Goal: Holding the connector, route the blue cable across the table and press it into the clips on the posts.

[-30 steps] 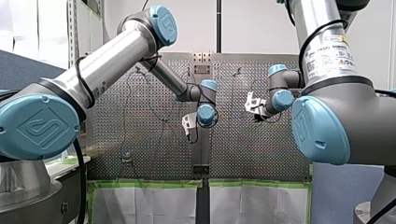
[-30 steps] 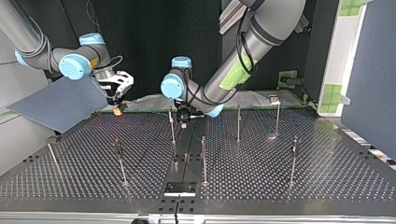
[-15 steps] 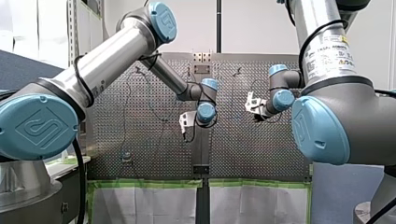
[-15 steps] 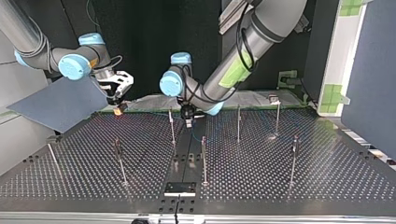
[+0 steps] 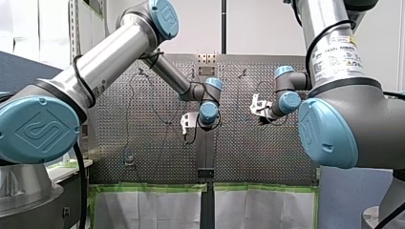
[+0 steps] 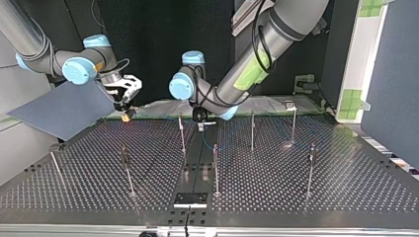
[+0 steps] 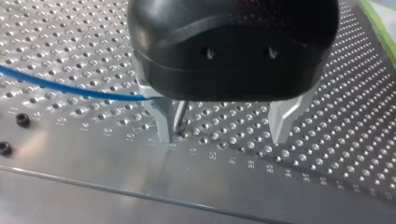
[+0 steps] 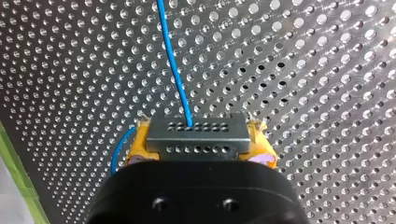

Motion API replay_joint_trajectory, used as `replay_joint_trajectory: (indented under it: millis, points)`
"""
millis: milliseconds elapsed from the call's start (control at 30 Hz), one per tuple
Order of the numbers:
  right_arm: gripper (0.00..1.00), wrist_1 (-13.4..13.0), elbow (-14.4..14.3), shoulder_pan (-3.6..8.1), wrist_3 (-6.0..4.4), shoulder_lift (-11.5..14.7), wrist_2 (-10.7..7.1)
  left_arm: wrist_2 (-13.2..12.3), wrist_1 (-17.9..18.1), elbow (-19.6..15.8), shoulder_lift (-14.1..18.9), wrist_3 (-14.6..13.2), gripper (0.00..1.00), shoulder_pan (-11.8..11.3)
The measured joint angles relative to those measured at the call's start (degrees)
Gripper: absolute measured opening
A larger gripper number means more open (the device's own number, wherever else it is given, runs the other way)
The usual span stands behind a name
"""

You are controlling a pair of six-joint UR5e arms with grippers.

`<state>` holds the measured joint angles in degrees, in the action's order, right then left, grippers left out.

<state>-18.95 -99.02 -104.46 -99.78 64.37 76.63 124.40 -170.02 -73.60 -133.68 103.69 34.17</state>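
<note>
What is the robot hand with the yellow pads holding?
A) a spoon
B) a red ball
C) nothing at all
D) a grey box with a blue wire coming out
D: in the right wrist view the right gripper has its yellow pads squeezed on the connector, a grey box, and the blue cable runs out of it ahead of the gripper.

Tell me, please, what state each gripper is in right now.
Left gripper: open, clamping nothing; the blue cable passes by one finger.
Right gripper: closed on the connector, blue cable leading out of it.
</note>
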Motion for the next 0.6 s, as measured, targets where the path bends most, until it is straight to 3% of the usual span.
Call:
replay_joint_trajectory:
  millis: [300,600]
  points:
    - [0.0,0.0,0.0,-0.05,0.0,0.0,-0.07,0.9,0.9,-4.1,3.6,0.9,1.0,1.4]
    - [0.0,0.1,0.0,-0.34,-0.16,0.0,-0.42,-3.1,0.6,-6.1,6.3,0.7,1.0,3.7]
